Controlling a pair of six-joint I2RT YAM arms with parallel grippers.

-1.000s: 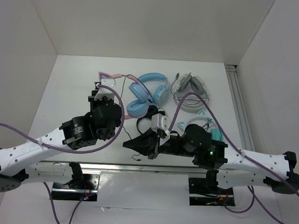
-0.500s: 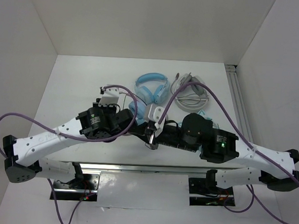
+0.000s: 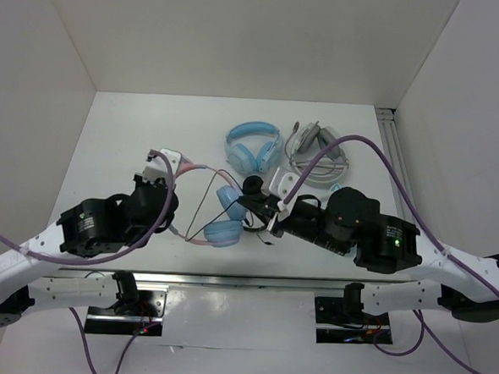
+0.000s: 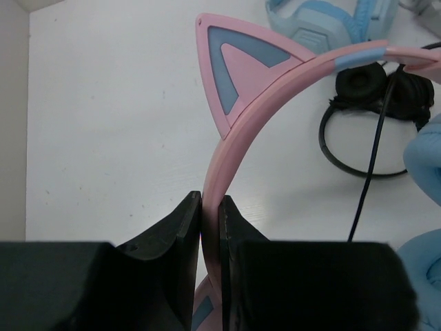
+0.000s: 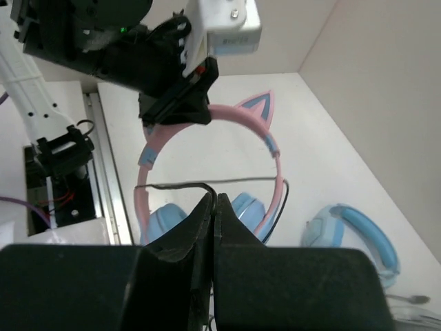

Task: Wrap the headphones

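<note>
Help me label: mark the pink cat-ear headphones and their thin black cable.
pink cat-ear headphones (image 4: pixel 238 76): left wrist view, on the cat ear
thin black cable (image 5: pixel 169 185): right wrist view, on the level stretch

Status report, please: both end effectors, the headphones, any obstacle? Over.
Copy: left end effector shut on pink headband of the headphones; right end effector shut on black cable, not yet wrapped. All-blue headphones lie close behind.

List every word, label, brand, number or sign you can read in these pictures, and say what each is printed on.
No text can be read in any view.
Cat-ear headphones: no print shows on the pink headband or ear.
All-blue headphones: no brand or marking is visible.
Green light on the right arm: a lit lamp, not a word or sign.
</note>
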